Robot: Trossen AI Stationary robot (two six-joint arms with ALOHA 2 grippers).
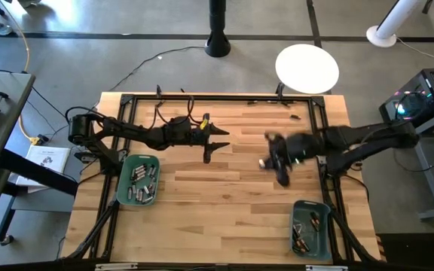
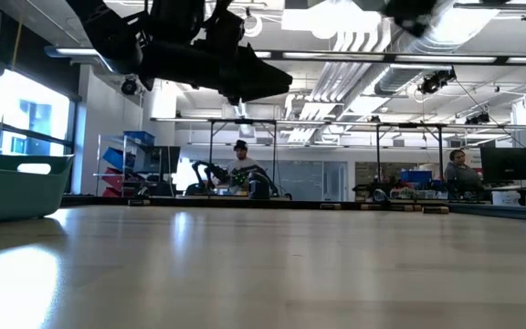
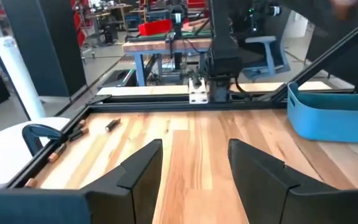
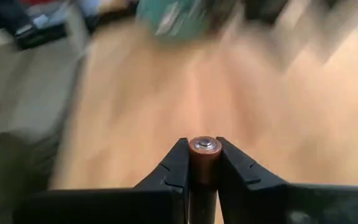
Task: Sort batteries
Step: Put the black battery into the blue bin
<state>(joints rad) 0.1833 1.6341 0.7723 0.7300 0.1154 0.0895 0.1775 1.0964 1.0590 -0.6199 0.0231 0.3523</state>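
Note:
My right gripper is shut on a coppery battery and shows blurred above the table's right half. My left gripper stands open over the table's middle left, with nothing between its fingers. A teal bin at the left holds several batteries. A second teal bin at the near right holds several more. Loose batteries lie on the wood near the table's far edge. My right gripper pinches the coppery battery between its two fingers, on the battery's long sides. The battery stands crosswise to the fingers, and its silver-capped end is turned up toward the wrist camera. It is lifted clear of the table, with the fingers slanting down.
A black frame rail runs round the wooden table. A white round disc stands beyond the far edge. Bare wood lies between the two bins. People sit at desks in the room behind.

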